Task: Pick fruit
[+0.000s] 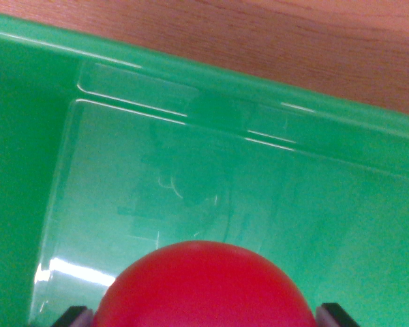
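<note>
A round red fruit fills the bottom middle of the wrist view. My gripper has one dark fingertip at the fruit's left and another at its right, both close against it. The fruit hangs over the inside of a green plastic bin. The lower part of the fruit and the finger pads are cut off by the bottom edge.
The bin's far rim runs across the top from left down to right. Beyond it lies a brown wooden table. The bin's left wall rises along the wrist view's left.
</note>
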Robot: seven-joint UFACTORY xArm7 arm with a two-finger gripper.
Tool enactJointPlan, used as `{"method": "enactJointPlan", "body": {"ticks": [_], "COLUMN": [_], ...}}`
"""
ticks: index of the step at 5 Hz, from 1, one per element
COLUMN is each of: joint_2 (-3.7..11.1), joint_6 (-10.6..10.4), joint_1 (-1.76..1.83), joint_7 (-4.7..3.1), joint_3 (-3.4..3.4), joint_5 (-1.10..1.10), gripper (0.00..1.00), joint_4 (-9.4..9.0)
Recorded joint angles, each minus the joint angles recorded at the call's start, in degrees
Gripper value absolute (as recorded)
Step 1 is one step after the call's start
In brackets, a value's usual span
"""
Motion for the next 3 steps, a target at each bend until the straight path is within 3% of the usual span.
{"method": "enactJointPlan", "body": {"ticks": [1, 2, 3], "joint_2": [0.00, -0.76, -0.76], "joint_6": [0.00, 2.53, 2.53], "joint_1": [0.00, 0.02, 0.02], "joint_7": [0.00, -0.11, -0.11], "joint_3": [0.00, 0.02, 0.02], "joint_5": [0.00, 0.02, 0.02], "gripper": [1.00, 1.00, 1.00], "joint_4": [0.00, 1.77, 1.77]}}
